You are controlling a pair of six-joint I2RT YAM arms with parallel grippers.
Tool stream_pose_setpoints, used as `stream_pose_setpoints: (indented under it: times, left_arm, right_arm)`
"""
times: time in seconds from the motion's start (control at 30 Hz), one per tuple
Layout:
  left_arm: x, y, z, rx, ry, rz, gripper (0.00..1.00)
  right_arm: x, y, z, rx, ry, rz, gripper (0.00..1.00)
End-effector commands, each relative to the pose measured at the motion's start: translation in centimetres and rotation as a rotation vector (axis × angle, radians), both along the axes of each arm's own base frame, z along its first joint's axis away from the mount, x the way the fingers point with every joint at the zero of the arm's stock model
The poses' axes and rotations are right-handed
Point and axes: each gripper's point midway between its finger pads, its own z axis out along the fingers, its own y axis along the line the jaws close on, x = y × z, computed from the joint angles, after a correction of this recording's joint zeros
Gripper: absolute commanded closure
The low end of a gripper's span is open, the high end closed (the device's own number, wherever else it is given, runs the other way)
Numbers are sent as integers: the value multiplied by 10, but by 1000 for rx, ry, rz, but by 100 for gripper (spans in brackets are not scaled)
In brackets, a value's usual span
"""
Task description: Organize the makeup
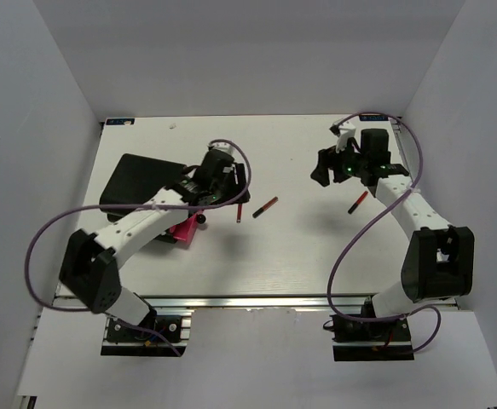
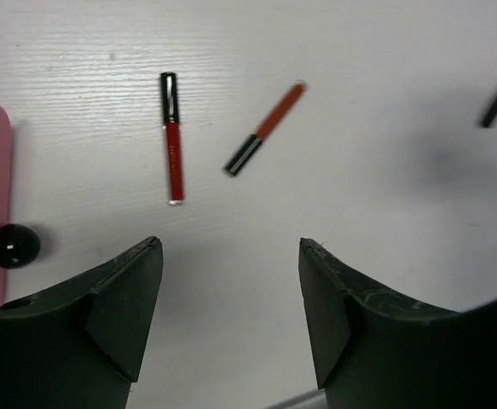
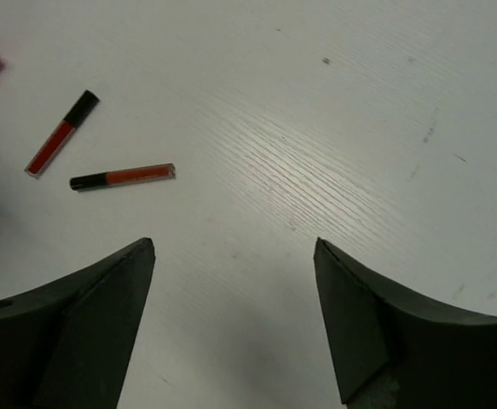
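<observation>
The left gripper (image 1: 235, 183) hangs over the middle of the white table (image 1: 299, 256), its 2 black fingers (image 2: 112, 298) spread wide with only bare tabletop between them. The right gripper (image 1: 323, 168) hovers over the far right part of the table, its jaws also wide apart and holding nothing.

3 slim red-and-black sticks of makeup lie flat on the table. The left stick (image 1: 239, 211) rests just ahead of the left gripper's fingertips without touching them, black cap pointing away from the fingers in the left wrist view. The middle stick (image 1: 265, 207) lies just beside it at a slant, and the 2 do not touch. The right stick (image 1: 358, 201) lies well apart from the other 2, close beneath the right arm's wrist.

A black box (image 1: 137, 179) sits at the left of the table, partly hidden under the left arm. A pink drawer (image 1: 180, 232) with a round black knob (image 2: 12, 245) sticks out of it toward the near edge, near the left stick.
</observation>
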Motion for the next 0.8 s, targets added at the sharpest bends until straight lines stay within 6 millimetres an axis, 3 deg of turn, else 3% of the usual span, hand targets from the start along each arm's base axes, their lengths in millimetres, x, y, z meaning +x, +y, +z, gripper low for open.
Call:
stream_pose_setpoints:
  times: [0.0,0.03,0.07,0.13,0.2,0.43,0.77]
  left_arm:
    - [19,20,-27,234,-4,114,26]
    - [24,20,-36,267,6,115,26]
    - [29,19,-44,294,13,122,26]
    - [47,15,-62,362,21,126,28]
    - [62,9,-75,409,22,132,29]
    - [85,-2,-117,503,65,108,33]
    - [78,-4,-150,513,124,86,54]
  right_arm:
    - [-3,-16,28,55,17,-72,25]
    - [-4,-21,26,63,21,-83,32]
    - [-5,-22,30,74,13,-84,47]
    - [-8,-23,33,93,14,-76,61]
    - [-10,-24,34,103,16,-76,63]
    - [-13,-25,30,124,35,-88,62]
    - [-16,-24,27,140,49,-91,62]
